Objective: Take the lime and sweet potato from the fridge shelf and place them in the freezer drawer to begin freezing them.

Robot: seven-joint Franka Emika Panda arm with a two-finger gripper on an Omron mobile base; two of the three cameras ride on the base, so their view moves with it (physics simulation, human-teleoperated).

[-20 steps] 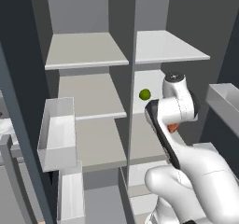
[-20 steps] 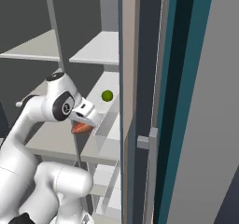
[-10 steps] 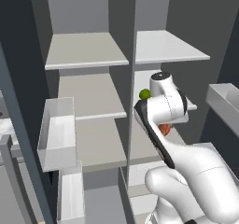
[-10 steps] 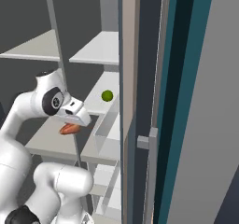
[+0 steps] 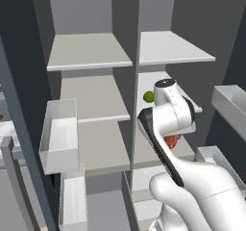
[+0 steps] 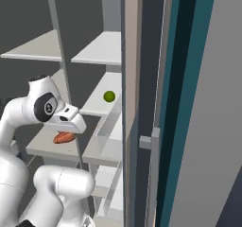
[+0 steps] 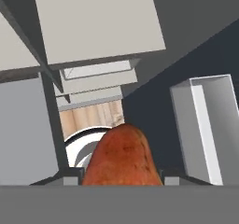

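Pincer [image 7: 120, 180] clamped on the sweet potato [image 7: 121, 157], out in front of the open fridge.
Lime [image 5: 149, 96] sits on the fridge shelf [image 5: 188, 101] in the right column, at about 11 o'clock from the arm's wrist. Sweet potato hangs below the wrist, off the shelf. White door bin [image 5: 58, 134] at 9 o'clock.

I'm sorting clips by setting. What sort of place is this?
Probably the inside of an open fridge in a simulated kitchen: stacked grey shelves, white door bins, and produce, a lime on a shelf and a sweet potato in the gripper.
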